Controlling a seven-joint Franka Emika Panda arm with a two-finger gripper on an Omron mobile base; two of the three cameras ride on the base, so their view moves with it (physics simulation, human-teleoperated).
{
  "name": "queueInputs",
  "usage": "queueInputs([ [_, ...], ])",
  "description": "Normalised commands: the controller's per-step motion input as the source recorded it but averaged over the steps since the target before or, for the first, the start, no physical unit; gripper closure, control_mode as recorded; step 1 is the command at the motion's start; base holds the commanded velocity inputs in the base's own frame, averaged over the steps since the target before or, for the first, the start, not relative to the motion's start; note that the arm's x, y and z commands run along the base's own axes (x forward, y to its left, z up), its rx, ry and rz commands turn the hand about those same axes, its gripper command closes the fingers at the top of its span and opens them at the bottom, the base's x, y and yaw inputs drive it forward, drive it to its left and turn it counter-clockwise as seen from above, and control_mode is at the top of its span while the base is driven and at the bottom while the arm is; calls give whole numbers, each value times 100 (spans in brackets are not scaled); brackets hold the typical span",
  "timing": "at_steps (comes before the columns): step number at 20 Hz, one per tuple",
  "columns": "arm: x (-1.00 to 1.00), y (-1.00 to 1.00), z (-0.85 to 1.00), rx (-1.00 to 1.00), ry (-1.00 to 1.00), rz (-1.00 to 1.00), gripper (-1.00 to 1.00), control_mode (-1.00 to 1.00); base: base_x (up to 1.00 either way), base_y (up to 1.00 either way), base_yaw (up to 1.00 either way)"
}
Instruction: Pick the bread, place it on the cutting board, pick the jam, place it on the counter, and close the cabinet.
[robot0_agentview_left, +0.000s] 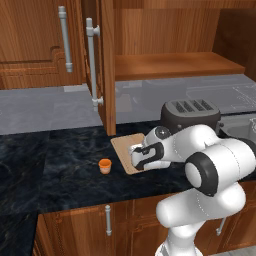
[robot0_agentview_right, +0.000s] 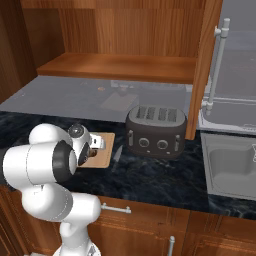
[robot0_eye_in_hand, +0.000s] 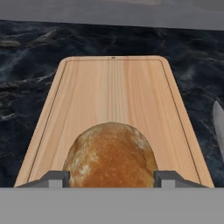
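Showing bread (robot0_eye_in_hand: 111, 155) between fingertips (robot0_eye_in_hand: 54, 178), hand view alone.

Ahead of your pincer (robot0_eye_in_hand: 112, 179), the far half of the cutting board (robot0_eye_in_hand: 114, 89) lies bare, with the bread (robot0_eye_in_hand: 110, 155) sitting between the fingertips at its near end. A knife blade (robot0_eye_in_hand: 218, 127) lies just beside one long edge of the board. The toaster (robot0_agentview_left: 190, 116) stands to the right of the board, and the open cabinet door (robot0_agentview_left: 106, 65) juts out over its far corner. The jam (robot0_agentview_left: 104, 165) sits on open bench (robot0_agentview_left: 55, 160) near the board's other side.
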Motion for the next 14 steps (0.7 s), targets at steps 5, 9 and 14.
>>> queueInputs([
  [5,0,0,-2,0,1,0,100,-100,0,0,0],
  [9,0,1,-9,0,0,0,100,-100,0,0,0],
  [14,0,0,-9,0,0,0,100,-100,0,0,0],
])
